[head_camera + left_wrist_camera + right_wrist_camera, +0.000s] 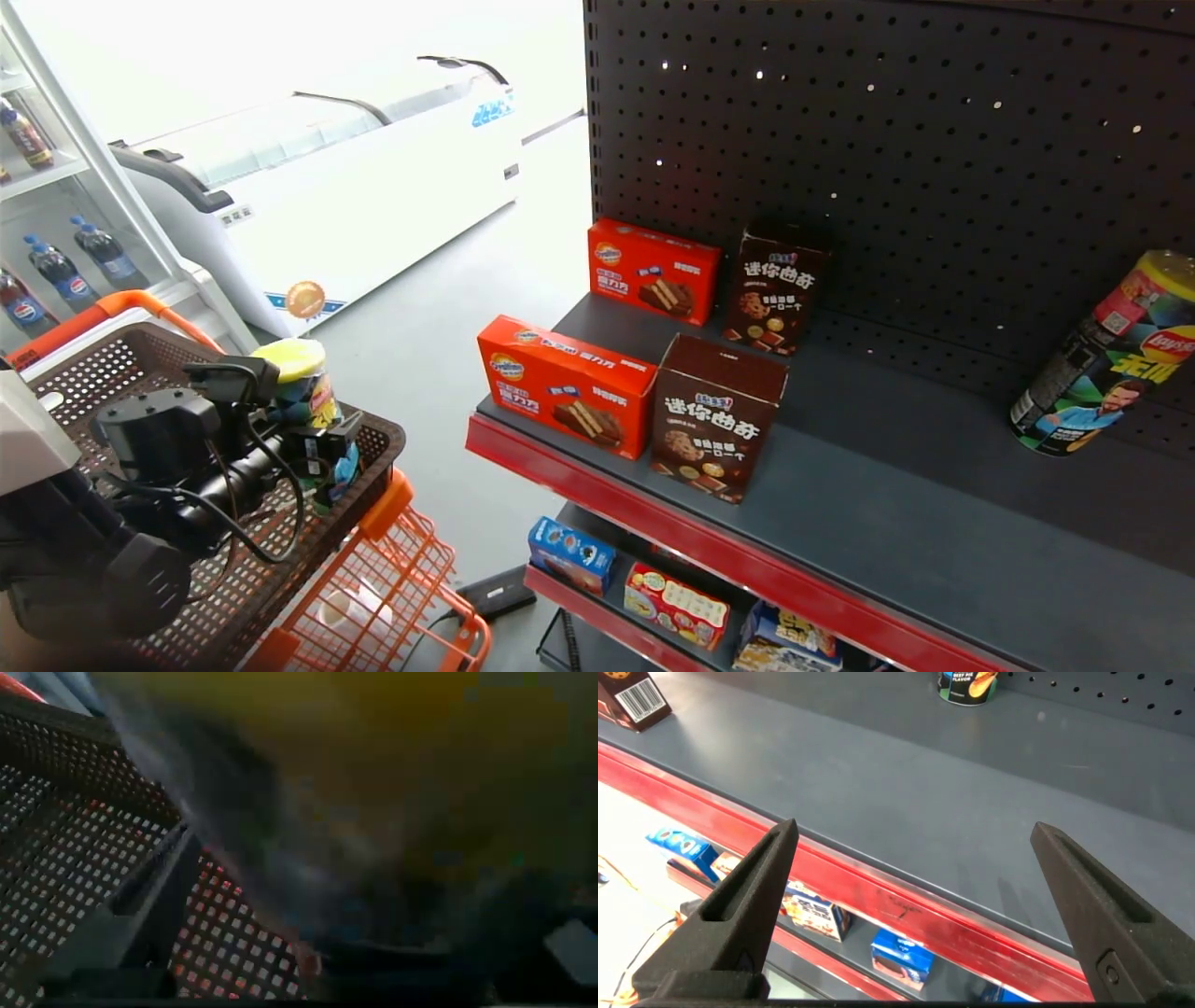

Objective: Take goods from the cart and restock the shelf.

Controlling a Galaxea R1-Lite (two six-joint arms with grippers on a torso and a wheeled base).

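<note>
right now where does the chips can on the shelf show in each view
head view: chips can at the right, back of the shelf by the pegboard.
right wrist view: far across the shelf, beyond the open right gripper.
left wrist view: faces the cart basket, not the shelf.
shared landmark: the shelf's red front edge.

Bright backlight — glare over freezer (pixel 355 205)

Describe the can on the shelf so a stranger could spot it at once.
On the dark shelf with the red front edge, look right, past the boxes. The can stands alone by the pegboard: the only cylinder there, yellow-lidded, while its neighbours are orange and brown boxes.
</note>
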